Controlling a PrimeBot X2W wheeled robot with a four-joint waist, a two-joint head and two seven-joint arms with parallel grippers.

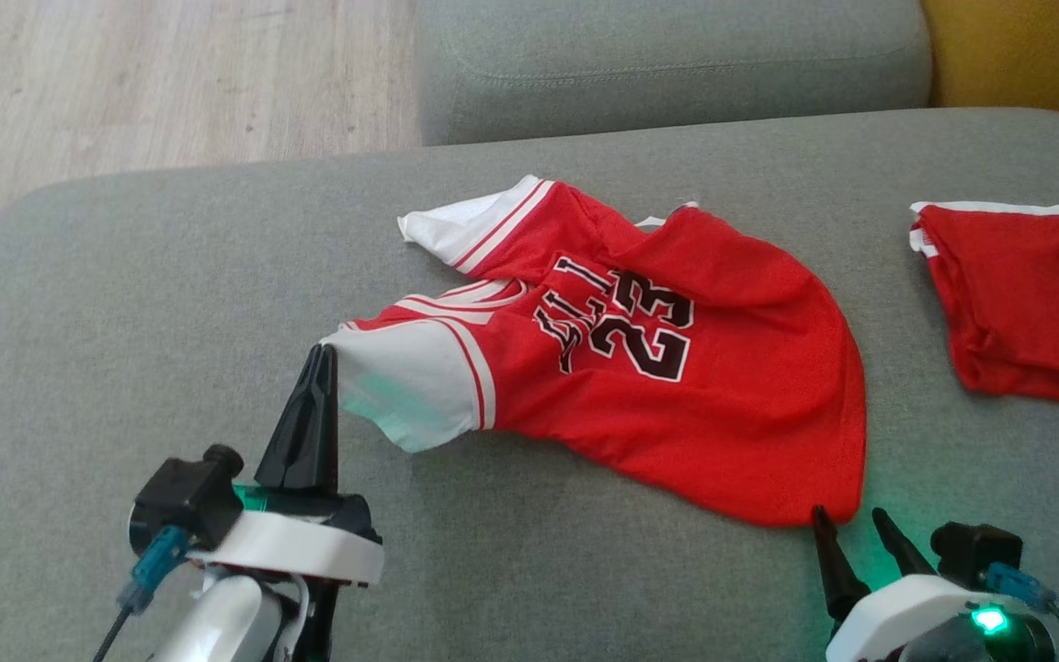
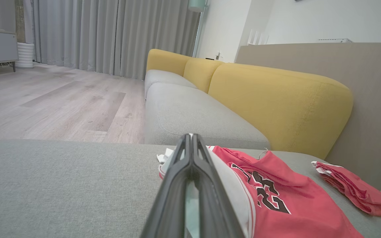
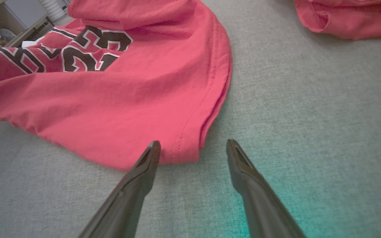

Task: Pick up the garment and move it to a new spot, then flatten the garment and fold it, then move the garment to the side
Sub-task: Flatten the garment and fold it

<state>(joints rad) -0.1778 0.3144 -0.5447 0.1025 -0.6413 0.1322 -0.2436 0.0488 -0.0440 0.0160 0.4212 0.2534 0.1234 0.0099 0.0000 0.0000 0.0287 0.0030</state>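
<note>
left pincer (image 2: pixel 190 136) clamped on the jersey (image 2: pixel 293 185) sleeve, partly covering it

bright, soft daylight. a green light (image 1: pixel 988 621) glows on the sofa (image 1: pixel 529 588) (the garment (image 1: pixel 677 405) looks paler in wrist views).

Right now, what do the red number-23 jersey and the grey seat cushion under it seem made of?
The red number-23 jersey: thin matte knit, probably polyester; it drapes in soft folds. The grey seat cushion: matte woven upholstery fabric; fine weave grain shows.
</note>
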